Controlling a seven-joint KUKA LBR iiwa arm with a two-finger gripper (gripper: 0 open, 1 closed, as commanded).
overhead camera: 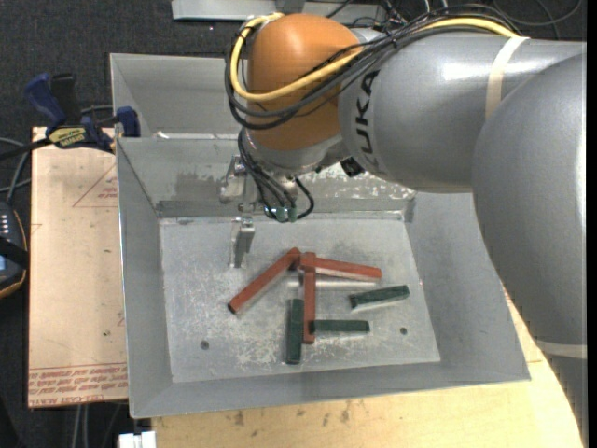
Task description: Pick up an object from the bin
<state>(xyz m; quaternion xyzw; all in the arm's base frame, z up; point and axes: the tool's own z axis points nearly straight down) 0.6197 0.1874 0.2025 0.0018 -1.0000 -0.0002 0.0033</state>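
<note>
Currently the gripper (242, 244) hangs under the orange wrist cover (289, 68), upper left of centre, over bare floor of the grey bin (140, 269). Whether it is wide or narrow: cannot tell. Nothing seen in it. Nearest thing: a long red-brown stick (265, 281), lying slantwise just below and right. Further right, a loose heap: two more red-brown sticks (341, 269) and three dark green sticks (379, 296), some crossing.

My gripper (241, 250) hangs over the bin (140, 250) floor near its far edge, left of middle. Before it, to its right, lies a cluster of sticks (309, 306). The leftmost stick (266, 283) slants toward the near-left corner. The rightmost stick (380, 296) lies apart, nearer the right edge.
</note>
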